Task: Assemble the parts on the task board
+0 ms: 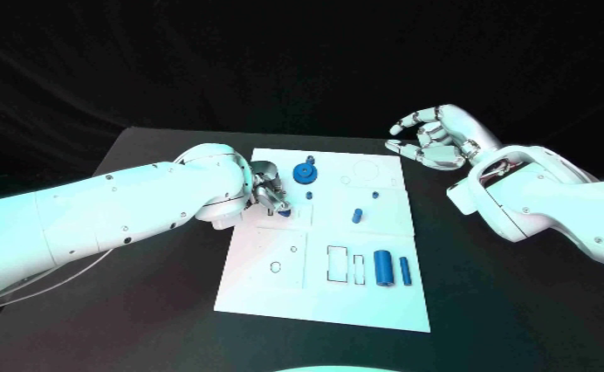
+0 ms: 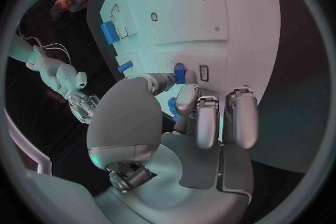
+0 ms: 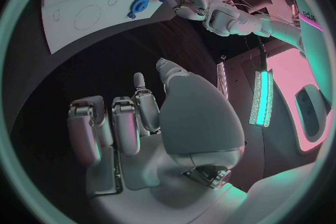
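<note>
Left hand (image 1: 262,189) above the task board (image 1: 271,289), at its edge on the robot's left, fingers curled over a small blue part (image 2: 180,73). In the left wrist view that part sits pinched between thumb and a fingertip (image 2: 187,96), right beside a small rectangular slot outline on the board, so: clamped on the part.

Just past the left hand's fingers, toward the far end of the board: a blue gear (image 1: 305,172) with a smaller blue piece just beyond it. A bit further toward the board's middle from those fingers: a short blue peg (image 1: 358,214), lying alone.

Well away from the left hand, at the near end of the board: two blue cylinders (image 1: 392,269) lying side by side, next to some rectangular outlines.

Right hand (image 1: 432,138) hovering above the black counter (image 1: 504,302), off the board's far right corner, not touching anything. Fingers apart and loosely curved, nothing in them. From the right wrist view, palm facing the dark counter with the board and gear well beyond the fingertips (image 3: 140,77).
</note>
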Controlling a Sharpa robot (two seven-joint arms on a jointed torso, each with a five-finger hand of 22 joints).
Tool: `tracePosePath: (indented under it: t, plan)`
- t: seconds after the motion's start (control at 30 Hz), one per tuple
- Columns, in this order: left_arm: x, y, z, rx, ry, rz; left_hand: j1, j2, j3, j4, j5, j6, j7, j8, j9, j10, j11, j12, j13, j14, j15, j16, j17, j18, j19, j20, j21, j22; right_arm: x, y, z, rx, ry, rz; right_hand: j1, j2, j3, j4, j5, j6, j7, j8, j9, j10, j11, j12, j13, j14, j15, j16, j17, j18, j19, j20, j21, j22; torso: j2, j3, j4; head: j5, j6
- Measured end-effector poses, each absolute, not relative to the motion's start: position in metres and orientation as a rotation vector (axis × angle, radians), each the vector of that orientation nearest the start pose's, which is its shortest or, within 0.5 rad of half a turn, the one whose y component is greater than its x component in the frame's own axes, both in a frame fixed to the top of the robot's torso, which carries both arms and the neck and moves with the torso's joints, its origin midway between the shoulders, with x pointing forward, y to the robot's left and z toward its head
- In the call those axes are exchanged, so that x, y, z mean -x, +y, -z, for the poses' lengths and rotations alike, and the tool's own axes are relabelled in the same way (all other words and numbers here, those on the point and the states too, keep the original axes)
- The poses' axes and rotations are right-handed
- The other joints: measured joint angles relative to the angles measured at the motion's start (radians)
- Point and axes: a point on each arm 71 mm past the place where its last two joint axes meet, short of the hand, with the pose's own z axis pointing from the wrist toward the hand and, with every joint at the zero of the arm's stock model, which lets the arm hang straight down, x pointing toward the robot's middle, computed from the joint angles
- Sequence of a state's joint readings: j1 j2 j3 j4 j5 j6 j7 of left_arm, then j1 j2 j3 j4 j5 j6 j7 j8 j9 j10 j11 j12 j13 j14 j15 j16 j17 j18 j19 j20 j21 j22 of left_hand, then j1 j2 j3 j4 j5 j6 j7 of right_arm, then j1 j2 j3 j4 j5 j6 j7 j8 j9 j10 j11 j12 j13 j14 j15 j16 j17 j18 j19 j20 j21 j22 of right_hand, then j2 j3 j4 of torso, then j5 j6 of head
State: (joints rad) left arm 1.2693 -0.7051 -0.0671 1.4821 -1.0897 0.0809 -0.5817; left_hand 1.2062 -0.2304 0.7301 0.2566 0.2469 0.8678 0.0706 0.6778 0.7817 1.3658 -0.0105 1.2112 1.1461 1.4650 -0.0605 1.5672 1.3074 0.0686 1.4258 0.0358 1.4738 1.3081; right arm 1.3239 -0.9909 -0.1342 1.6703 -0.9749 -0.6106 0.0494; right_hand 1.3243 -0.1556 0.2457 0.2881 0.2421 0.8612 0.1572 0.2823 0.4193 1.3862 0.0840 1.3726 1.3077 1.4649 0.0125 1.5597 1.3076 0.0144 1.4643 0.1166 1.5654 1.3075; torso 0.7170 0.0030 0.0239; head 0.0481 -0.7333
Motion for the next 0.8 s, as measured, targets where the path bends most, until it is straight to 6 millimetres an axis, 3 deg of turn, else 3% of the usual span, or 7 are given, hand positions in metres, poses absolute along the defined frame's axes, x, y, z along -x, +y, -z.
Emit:
tracePosePath:
  t: [0.57, 0.7, 0.73, 0.8]
  plan:
    - [-0.4916, 0.1627, 0.203, 0.118, 2.272, 0.393, -0.006, 0.006, 0.0, 0.0, -0.001, 0.001, -0.001, 0.011, 0.007, 0.0, 0.0, 0.005, 0.001, 0.0, 0.0, 0.0, 0.0, 0.0, 0.004, -0.004, 0.0, 0.0, -0.4674, -0.2406, 0.1355, -0.281, 1.439, -0.876, 0.0, 0.0, 0.0, 0.0, 0.0, 0.0, 0.0, 0.0, 0.0, 0.0, 0.0, 0.0, 0.0, 0.0, 0.0, 0.0, 0.0, 0.0, 0.0, 0.0, 0.0, 0.0, 0.0, 0.0004, -0.0004, 0.0, 0.002]
    - [-0.4913, 0.1626, 0.2035, 0.115, 2.275, 0.391, -0.052, 0.01, 0.0, -0.001, -0.011, 0.005, -0.005, 0.023, 0.022, 0.007, -0.007, 0.006, 0.005, 0.0, -0.007, 0.0, 0.0, 0.0, 0.004, -0.004, 0.0, 0.0, -0.4672, -0.2408, 0.1355, -0.282, 1.439, -0.876, 0.0, 0.0, 0.0, 0.0, 0.0, 0.0, 0.0, 0.0, 0.0, 0.0, 0.0, 0.0, 0.0, 0.0, 0.0, 0.0, 0.0, 0.0, 0.0, 0.0, 0.0, 0.0, 0.0, 0.0006, -0.0004, 0.0, 0.002]
    - [-0.4913, 0.1625, 0.2036, 0.114, 2.276, 0.391, -0.065, 0.007, 0.054, -0.054, -0.013, 0.007, -0.007, 0.023, 0.022, 0.007, -0.007, 0.006, 0.005, 0.0, -0.007, 0.0, 0.0, 0.0, 0.004, -0.004, 0.0, 0.0, -0.4672, -0.2408, 0.1355, -0.282, 1.439, -0.876, 0.0, 0.0, 0.0, 0.0, 0.0, 0.0, 0.0, 0.0, 0.0, 0.0, 0.0, 0.0, 0.0, 0.0, 0.0, 0.0, 0.0, 0.0, 0.0, 0.0, 0.0, 0.0, 0.0, 0.0006, -0.0004, 0.0, 0.002]
    - [-0.4914, 0.1623, 0.2035, 0.114, 2.276, 0.391, -0.085, 0.005, 0.061, -0.06, -0.017, 0.006, -0.007, 0.023, 0.022, 0.007, -0.007, 0.009, 0.005, 0.0, -0.007, 0.0, 0.0, 0.0, 0.004, -0.004, 0.0, 0.0, -0.4672, -0.2408, 0.1355, -0.282, 1.439, -0.876, 0.0, 0.0, 0.0, 0.0, 0.0, 0.0, 0.0, 0.0, 0.0, 0.0, 0.0, 0.0, 0.0, 0.0, 0.0, 0.0, 0.0, 0.0, 0.0, 0.0, 0.0, 0.0, 0.0, 0.0006, -0.0002, -0.001, 0.001]
